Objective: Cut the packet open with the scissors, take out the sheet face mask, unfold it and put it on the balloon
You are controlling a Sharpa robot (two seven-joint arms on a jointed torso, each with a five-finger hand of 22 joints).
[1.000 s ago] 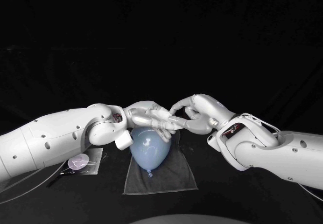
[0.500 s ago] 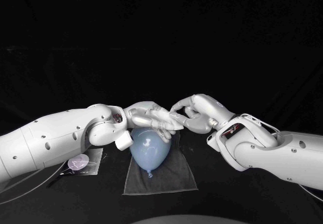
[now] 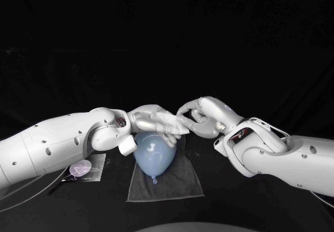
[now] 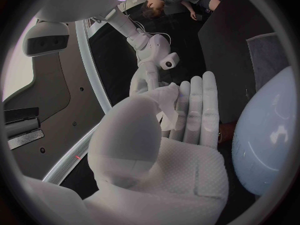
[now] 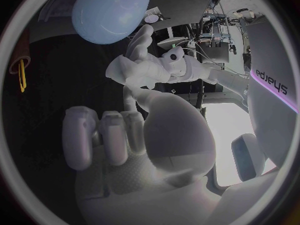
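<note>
A pale blue balloon (image 3: 154,153) lies on a dark cloth (image 3: 174,186), its knot toward me; it also shows as the balloon (image 5: 111,12) and the balloon (image 4: 265,135). Just above its far end my two hands meet. My left hand (image 3: 154,122) pinches the crumpled white sheet face mask (image 4: 167,99) between thumb and fingers. My right hand (image 3: 198,118) reaches in from the other side, its thumb and one fingertip closed on the mask (image 3: 174,120) at its edge, the other fingers curled in. The mask is still bunched up.
The opened packet (image 3: 87,168) lies on the table left of the cloth, under my left forearm. Scissors with a yellow handle (image 5: 22,70) stand in a reddish-brown cup behind my hands. Both forearms reach in from the sides, well above the table.
Nearly nothing. The fingers of both hands have shifted slightly around the mask; the balloon and the packet have not moved.
</note>
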